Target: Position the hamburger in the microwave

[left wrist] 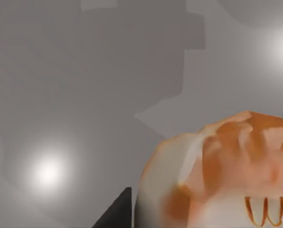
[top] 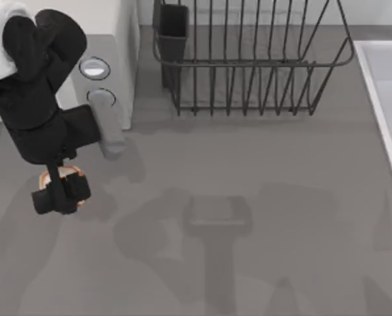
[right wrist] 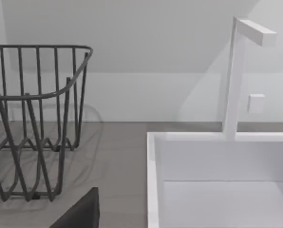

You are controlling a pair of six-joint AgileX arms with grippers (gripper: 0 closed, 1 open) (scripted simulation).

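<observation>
The hamburger [top: 65,173], a cream bun with orange-tan edges, sits at the left of the table, in front of the microwave [top: 125,59]. My left gripper [top: 61,193] is directly over the bun and hides most of it. In the left wrist view the hamburger [left wrist: 217,175] looms close, with one dark finger [left wrist: 117,213] against its edge, so the gripper looks shut on it. The microwave's two round buttons [top: 95,68] face the front beside my left arm. A dark part of my right gripper [right wrist: 80,214] shows in the right wrist view, near the sink.
A black wire rack [top: 248,62] stands at the back centre, also the rack [right wrist: 32,118] in the right wrist view. A white sink [top: 387,99] with a tap [right wrist: 236,76] takes the right side. Grey tabletop [top: 248,197] spreads across the middle and front.
</observation>
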